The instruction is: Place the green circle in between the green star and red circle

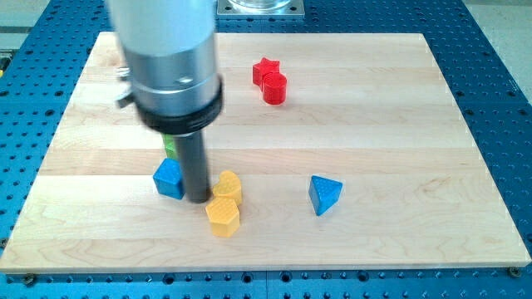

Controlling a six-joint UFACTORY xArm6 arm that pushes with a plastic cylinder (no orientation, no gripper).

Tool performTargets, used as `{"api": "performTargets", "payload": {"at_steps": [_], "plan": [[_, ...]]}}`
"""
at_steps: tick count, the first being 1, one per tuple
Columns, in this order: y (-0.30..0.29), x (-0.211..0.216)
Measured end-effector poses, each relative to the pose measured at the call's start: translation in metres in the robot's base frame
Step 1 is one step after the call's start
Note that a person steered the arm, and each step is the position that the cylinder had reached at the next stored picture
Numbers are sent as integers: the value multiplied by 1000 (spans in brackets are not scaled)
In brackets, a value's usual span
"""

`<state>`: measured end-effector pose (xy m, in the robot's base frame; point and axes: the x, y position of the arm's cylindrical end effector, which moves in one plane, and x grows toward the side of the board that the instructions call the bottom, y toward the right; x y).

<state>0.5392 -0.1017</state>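
Green block [169, 147], small, likely plastic: only sliver visible behind rod, left of board centre, just far of blue cube block [169, 178]; shape not discernible, so cannot confirm circle or star. No claw on rig; my tip [199, 200] is bare rod end, moving between blue cube and yellow hexagonal blocks [224, 203]. Red circle block [274, 87] far, touching red star block [265, 70]. Judgement: green piece light, rigid, slides easily on pale wooden board [399, 124]; no grasp possible, push against flat side, through centre, else it spins off.
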Motion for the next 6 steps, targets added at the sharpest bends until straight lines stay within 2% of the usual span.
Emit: {"api": "performTargets", "payload": {"at_steps": [1,2,3,4,5,6], "plan": [[-29,-25],[-14,-74],[-14,-105],[-10,-105],[-95,-96],[-100,-129]]}}
